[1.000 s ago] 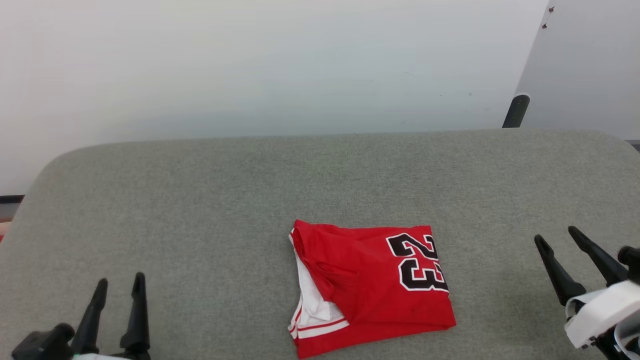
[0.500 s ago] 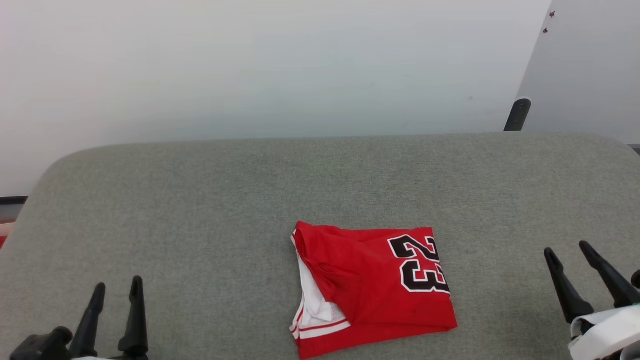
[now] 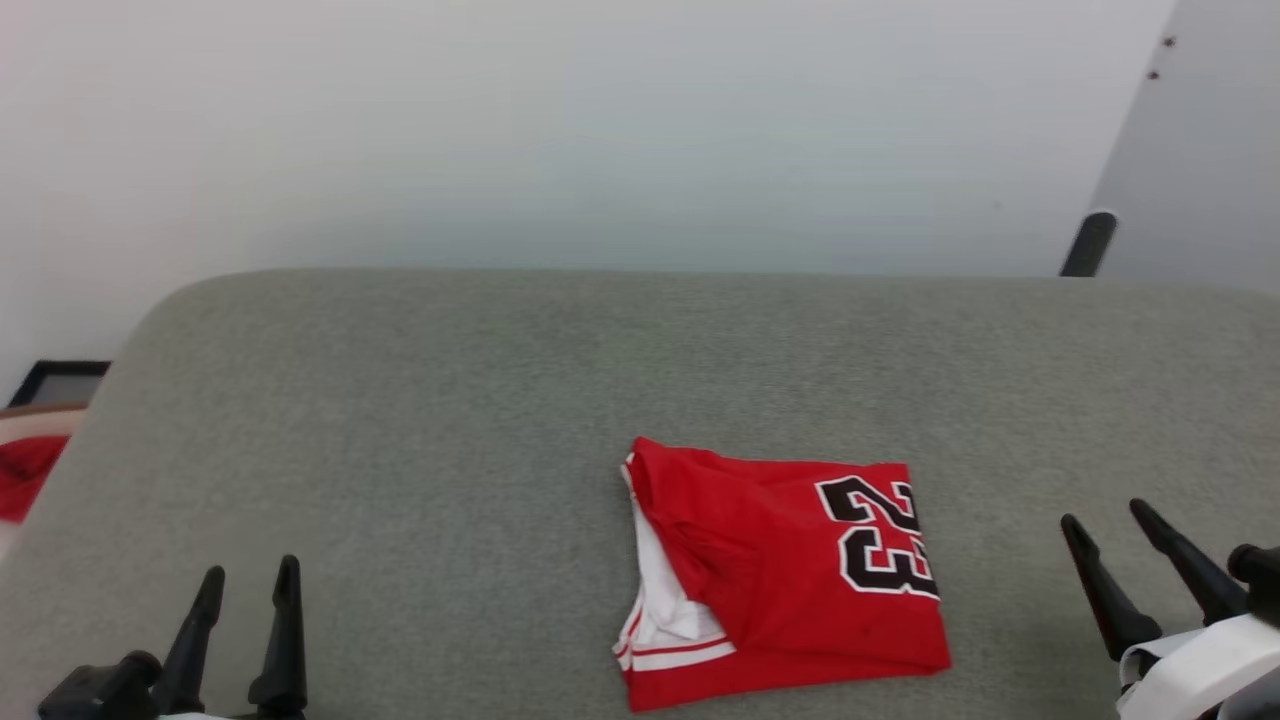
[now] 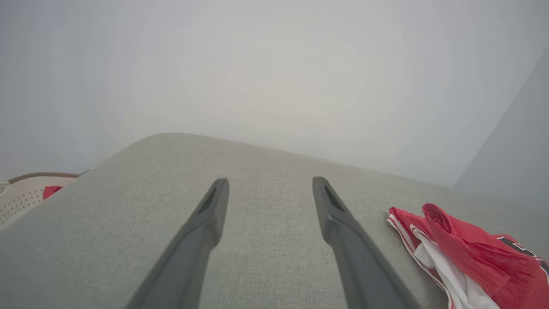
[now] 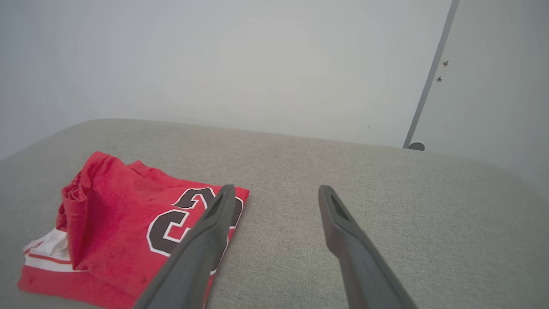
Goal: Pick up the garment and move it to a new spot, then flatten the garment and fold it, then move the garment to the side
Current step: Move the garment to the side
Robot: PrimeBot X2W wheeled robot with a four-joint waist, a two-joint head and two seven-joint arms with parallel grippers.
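Note:
The garment [image 3: 790,575] lies folded into a rough square on the grey padded table [image 3: 450,400], red with a black "23" and a white sleeve showing at its left edge. It also appears at the lower right of the left wrist view [image 4: 467,253] and lower left of the right wrist view [image 5: 124,231]. My left gripper [image 3: 250,575] stands open near the table's front left, well apart from the garment. My right gripper [image 3: 1105,520] stands open at the front right, a short way right of the garment. Both hold nothing [image 4: 268,182] [image 5: 276,189].
A pale perforated basket [image 4: 21,193] with a red cloth [image 3: 25,470] in it sits off the table's left end. A dark post [image 3: 1088,243] stands behind the far right corner, by a grey wall panel.
The head view has shifted, so the scene sits further right in the picture. The right gripper has moved slightly left, nearer the garment. The garment lies as before.

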